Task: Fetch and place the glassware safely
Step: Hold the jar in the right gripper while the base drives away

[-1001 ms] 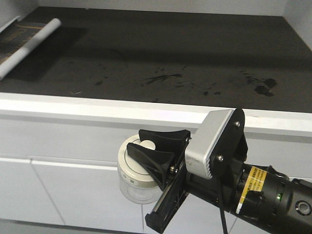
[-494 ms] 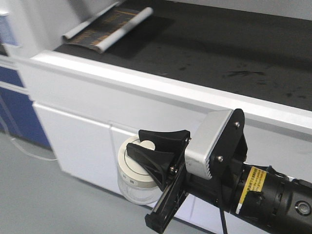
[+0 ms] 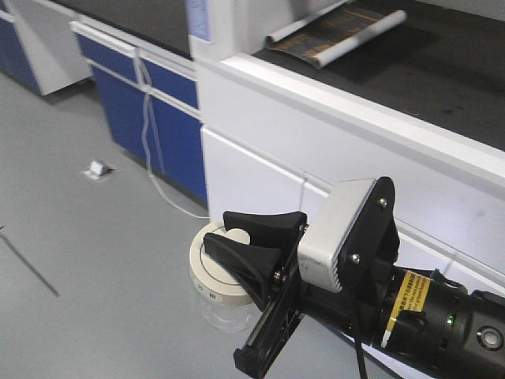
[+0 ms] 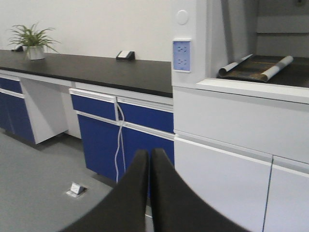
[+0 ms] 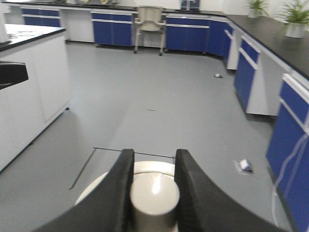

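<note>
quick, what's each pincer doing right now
Left pincer: closed, nothing in it.
Right pincer: closed on the lid knob of the glass jar.

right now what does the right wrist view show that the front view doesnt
Only the right wrist view: a chair at the far end of the room and potted plants on a counter. Only the front view: a rolled sheet on the black worktop. Both: the right gripper closed on the lid knob of the glass jar, plus grey floor and blue cabinets.
</note>
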Motion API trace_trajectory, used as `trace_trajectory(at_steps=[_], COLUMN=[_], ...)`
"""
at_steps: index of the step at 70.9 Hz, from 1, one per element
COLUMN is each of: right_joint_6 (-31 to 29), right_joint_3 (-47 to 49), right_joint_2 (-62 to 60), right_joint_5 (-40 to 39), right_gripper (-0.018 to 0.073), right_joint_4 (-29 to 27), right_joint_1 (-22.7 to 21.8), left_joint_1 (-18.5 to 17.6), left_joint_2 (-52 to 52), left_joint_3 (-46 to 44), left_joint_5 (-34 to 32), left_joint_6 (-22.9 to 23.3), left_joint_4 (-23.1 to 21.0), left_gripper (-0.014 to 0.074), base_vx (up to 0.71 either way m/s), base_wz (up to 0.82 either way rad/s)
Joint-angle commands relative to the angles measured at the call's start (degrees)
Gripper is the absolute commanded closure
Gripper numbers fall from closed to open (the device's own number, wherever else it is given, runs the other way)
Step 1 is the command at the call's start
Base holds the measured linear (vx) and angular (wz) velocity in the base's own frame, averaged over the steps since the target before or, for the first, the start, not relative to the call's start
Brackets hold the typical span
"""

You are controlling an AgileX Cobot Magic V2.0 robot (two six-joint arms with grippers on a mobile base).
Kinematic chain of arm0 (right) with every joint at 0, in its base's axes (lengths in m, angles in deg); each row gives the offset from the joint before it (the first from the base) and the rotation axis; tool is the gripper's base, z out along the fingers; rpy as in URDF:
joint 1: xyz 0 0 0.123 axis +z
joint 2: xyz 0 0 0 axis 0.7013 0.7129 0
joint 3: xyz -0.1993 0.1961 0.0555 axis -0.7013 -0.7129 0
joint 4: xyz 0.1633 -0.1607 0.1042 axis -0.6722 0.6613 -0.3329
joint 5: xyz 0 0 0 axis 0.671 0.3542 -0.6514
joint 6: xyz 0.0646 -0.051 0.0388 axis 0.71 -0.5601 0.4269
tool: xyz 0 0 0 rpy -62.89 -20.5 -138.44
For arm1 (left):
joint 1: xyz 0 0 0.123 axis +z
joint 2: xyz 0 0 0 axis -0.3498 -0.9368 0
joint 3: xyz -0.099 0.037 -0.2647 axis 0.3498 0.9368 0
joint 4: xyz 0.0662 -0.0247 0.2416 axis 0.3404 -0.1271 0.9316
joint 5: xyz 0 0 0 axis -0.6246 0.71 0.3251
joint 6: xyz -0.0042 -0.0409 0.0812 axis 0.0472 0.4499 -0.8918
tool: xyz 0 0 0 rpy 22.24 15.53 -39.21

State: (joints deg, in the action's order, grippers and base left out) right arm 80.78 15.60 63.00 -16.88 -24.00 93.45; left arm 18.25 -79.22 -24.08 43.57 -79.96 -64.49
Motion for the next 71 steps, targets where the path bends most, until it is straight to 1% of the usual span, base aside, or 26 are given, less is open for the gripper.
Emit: trace_trajectory(at_steps=[1,14,43,71], right_joint_6=[0.1,0.1,0.1,0.1], right_joint_3=[1.8,1.8,1.8,1.8], right_joint_2=[-1.5,-1.4,-1.4,-1.4], right_joint_5=[-5.9,-5.9,-5.9,-5.8], right_gripper=[0.0563,0.0563,0.0563,0.0563], right_joint_4=[-0.4,-0.4,-0.4,-0.4], right_joint_1=[0.0,0.0,0.0,0.0], left_joint_1=[-0.4,-0.4,-0.4,-0.4], left_joint_2=[-0.6,-0.6,-0.6,-0.6], left_joint_3=[-1.4,-1.4,-1.4,-1.4], left_joint_5=[-3.9,-3.9,-3.9,-3.9], left_joint_6=[0.2,0.2,0.2,0.2], left_joint_4=[-0.6,-0.6,-0.6,-0.6], left_gripper=[0.0603,0.0603,0.0603,0.0603], base_vx=[-0.13,-0.08,-0.03,0.08], base_wz=[0.49,0.33,0.18,0.36])
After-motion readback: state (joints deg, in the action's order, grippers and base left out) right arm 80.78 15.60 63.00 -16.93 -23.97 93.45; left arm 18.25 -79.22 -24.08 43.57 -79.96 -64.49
